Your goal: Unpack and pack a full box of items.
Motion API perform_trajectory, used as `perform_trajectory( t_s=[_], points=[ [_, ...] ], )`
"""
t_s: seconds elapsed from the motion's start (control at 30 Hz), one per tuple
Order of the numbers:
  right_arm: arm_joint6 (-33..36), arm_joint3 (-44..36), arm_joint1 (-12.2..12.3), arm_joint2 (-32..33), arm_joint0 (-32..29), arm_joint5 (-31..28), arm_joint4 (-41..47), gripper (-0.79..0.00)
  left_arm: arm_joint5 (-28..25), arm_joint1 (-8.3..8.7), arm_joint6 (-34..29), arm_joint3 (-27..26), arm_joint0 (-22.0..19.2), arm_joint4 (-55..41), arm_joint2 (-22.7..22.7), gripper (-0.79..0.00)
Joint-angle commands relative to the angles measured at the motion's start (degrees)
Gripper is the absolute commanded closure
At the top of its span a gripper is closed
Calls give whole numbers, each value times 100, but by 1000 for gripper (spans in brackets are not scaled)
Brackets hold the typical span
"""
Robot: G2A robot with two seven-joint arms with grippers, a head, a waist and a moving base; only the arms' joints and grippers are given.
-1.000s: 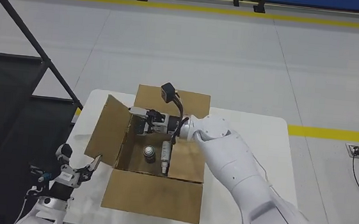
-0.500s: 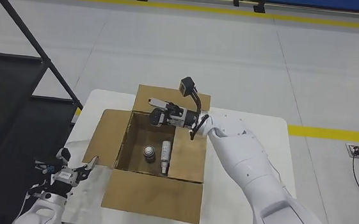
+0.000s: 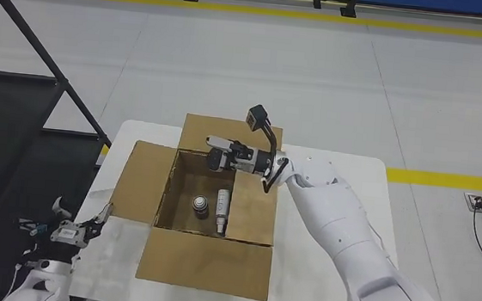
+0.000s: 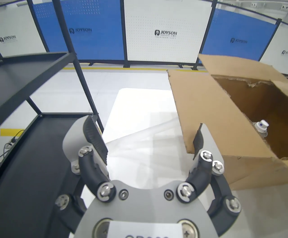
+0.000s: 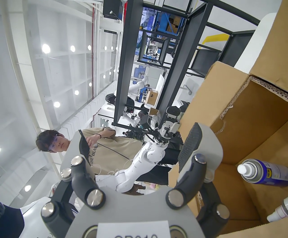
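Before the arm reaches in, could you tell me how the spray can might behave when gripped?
The spray can looks like rigid metal, so it probably won't crush. Its smooth round body may slip in a pinch. Standing upright in the box, tall and narrow, it could tip if nudged.

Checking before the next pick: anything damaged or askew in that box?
The box has a torn edge along its inner top rim, where the cardboard is ragged. Inside, a bottle lies flat beside an upright can. No spill visible.
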Motion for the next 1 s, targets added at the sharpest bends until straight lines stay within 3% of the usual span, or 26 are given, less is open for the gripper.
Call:
perform_trajectory(
  t_s=[0.0,0.2,0.3,0.5,0.63,0.83,0.9,0.97],
  points=[
    [-6,-79,25,18,-24,25,-50,-785,66,3,68,-353,176,-44,-181,-785],
    [103,-363,165,199,-132,-199,-117,-785,110,-14,304,-1496,760,-180,-594,-785],
    [251,-533,294,390,-223,-386,-118,-785,-165,-20,407,-2173,1071,-145,-675,-785],
    [262,-1208,670,892,-634,-502,-316,-785,-472,-22,59,-3326,1304,296,-445,-785],
    [297,-1937,990,1378,-1159,-467,-474,-785,-573,-13,-728,-3670,947,476,67,-785],
    [345,-2955,1410,2257,-2024,-345,-615,-785,-594,-19,-2490,-3491,-223,442,1160,-785],
    [304,-2995,1428,2305,-2061,-332,-645,-785,-641,-20,-3094,-3369,-481,393,1394,-785],
    [304,-2995,1428,2305,-2061,-332,-645,-785,-641,-20,-3094,-3369,-481,393,1394,-785]
  ],
)
